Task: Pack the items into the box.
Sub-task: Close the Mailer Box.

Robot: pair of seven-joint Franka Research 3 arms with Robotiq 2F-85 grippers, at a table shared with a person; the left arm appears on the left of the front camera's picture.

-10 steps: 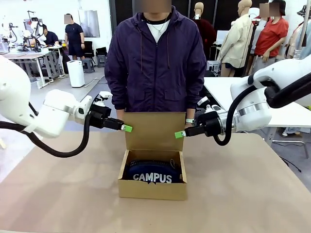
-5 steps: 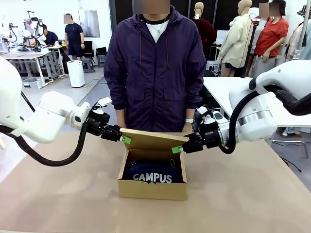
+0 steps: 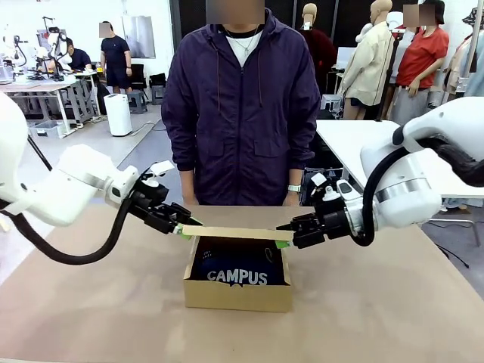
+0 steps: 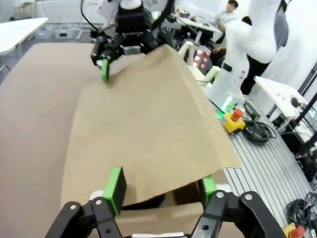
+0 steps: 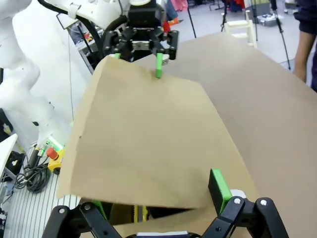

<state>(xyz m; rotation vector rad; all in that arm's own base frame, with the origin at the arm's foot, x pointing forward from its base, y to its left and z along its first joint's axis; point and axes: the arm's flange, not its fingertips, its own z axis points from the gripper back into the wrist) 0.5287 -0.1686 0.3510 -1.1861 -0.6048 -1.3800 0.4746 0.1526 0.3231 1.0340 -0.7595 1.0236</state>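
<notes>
The box (image 3: 237, 283) sits mid-table before the person, the pouch (image 3: 236, 269) lying inside it and the flap lid (image 3: 231, 233) lowered nearly level above the opening. The left gripper (image 3: 181, 228) and right gripper (image 3: 282, 240) stand at the lid's two ends, jaws spread with one pad above and one below its edge. The lid's long axis runs straight between them, neither arm nearer; closing probably needs an even downward press

A: The box (image 3: 237, 295) is plain brown cardboard, its flap lid (image 3: 234, 233) the same brown.

B: Inside it, the pouch (image 3: 236, 270) is navy with white "CAMPUS" lettering. Behind the box, the person's jacket (image 3: 242, 106) is dark purple.
</notes>
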